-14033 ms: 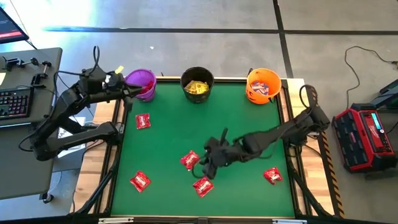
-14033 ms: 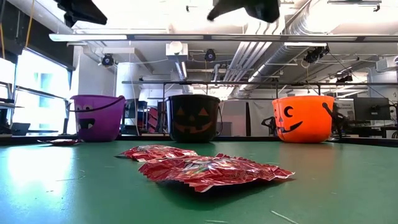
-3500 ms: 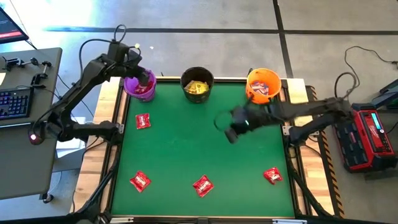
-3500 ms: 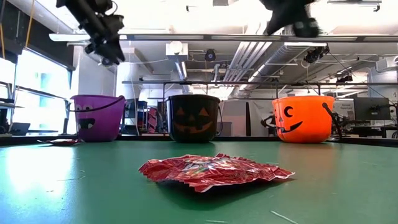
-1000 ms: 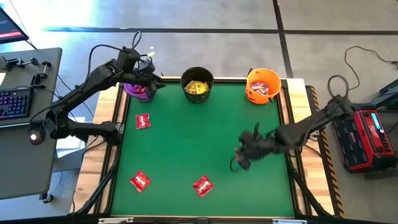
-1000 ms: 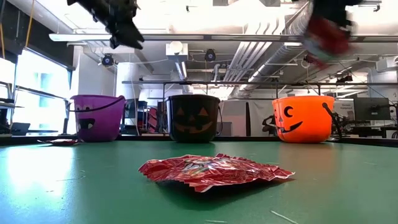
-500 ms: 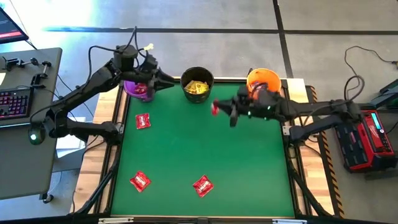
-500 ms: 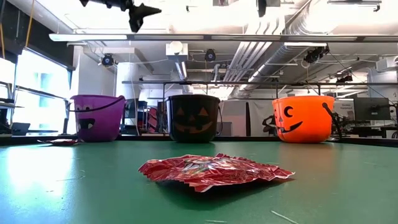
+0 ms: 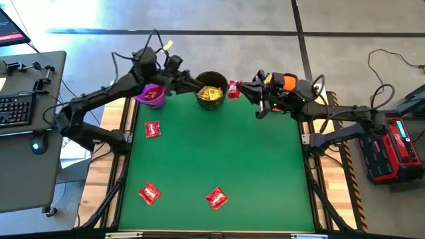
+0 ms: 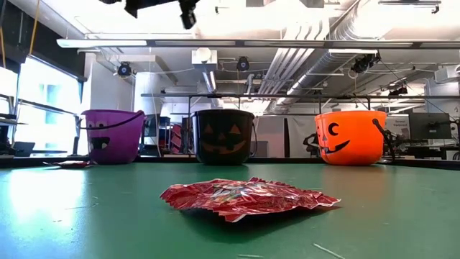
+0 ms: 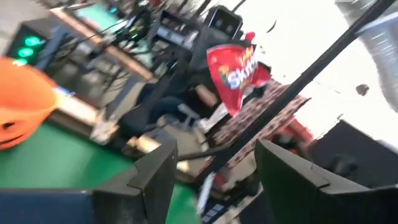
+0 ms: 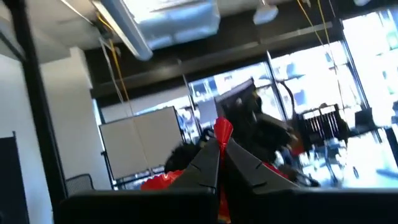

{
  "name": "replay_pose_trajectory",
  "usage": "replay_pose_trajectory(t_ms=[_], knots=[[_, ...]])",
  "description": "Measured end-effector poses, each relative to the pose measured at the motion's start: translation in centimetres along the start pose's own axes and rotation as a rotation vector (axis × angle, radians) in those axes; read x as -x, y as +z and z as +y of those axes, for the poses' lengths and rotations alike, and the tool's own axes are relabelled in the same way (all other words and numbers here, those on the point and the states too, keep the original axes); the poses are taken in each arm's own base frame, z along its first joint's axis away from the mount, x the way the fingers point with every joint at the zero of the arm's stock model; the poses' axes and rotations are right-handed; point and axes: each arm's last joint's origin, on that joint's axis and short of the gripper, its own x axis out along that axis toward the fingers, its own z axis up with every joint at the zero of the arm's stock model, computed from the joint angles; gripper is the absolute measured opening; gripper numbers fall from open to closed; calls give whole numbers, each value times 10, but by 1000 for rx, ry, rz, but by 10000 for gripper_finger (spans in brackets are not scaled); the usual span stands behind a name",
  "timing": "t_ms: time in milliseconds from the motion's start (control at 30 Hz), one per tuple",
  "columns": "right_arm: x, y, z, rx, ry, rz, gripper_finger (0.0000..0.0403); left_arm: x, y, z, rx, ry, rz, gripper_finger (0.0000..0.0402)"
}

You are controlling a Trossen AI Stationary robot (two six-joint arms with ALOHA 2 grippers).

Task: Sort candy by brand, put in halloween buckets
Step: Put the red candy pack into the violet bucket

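Observation:
My right gripper (image 9: pixel 242 90) hovers high between the black bucket (image 9: pixel 211 90) and the orange bucket (image 9: pixel 287 81), shut on a red candy packet (image 9: pixel 233 89). My left gripper (image 9: pixel 201 85) reaches level over the black bucket toward that packet. It is open with nothing between its fingers (image 11: pixel 211 180), and the packet (image 11: pixel 236 71) shows ahead of them. The purple bucket (image 9: pixel 151 95) stands at the far left with red packets inside. Yellow packets fill the black bucket. Three red packets (image 9: pixel 153 129), (image 9: pixel 150 193), (image 9: pixel 216 198) lie flat on the green table. My right gripper pinches the red packet between its two shut fingers, and one end of the packet (image 12: pixel 222 129) sticks out past the fingertips. The fingers come about level from the table's right. The packet is lifted clear, high above the far edge of the table.
The three buckets stand in a row along the far edge (image 10: pixel 115 135), (image 10: pixel 224 135), (image 10: pixel 351 137). The nearest red packet (image 10: pixel 248 198) lies mid-table in the low view. A desk with a keyboard (image 9: pixel 16 109) stands left of the table, and a red device (image 9: pixel 388 146) right of it.
My right gripper has risen from low over the table's right half with the red packet. It has swung toward the far edge, ending left of the orange bucket, tipping from downward to about level. My left gripper has moved from over the purple bucket rightward over the black bucket.

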Motion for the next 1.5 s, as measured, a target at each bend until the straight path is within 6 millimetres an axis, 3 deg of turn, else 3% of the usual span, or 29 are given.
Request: replay_pose_trajectory(t_ms=[267,433,800,1233,1500], knots=[[0,4,2,50,34,-38,0,-40,3,6,17,-223,-118,227],[0,6,3,75,38,-56,0,-65,-2,14,69,-253,-84,227],[0,8,3,111,44,-78,0,-110,13,13,6,-345,-38,227],[0,9,4,138,48,-88,0,-131,14,2,-142,-413,-30,222],[0,9,4,138,44,-90,0,-128,17,3,-167,-408,-37,140]])
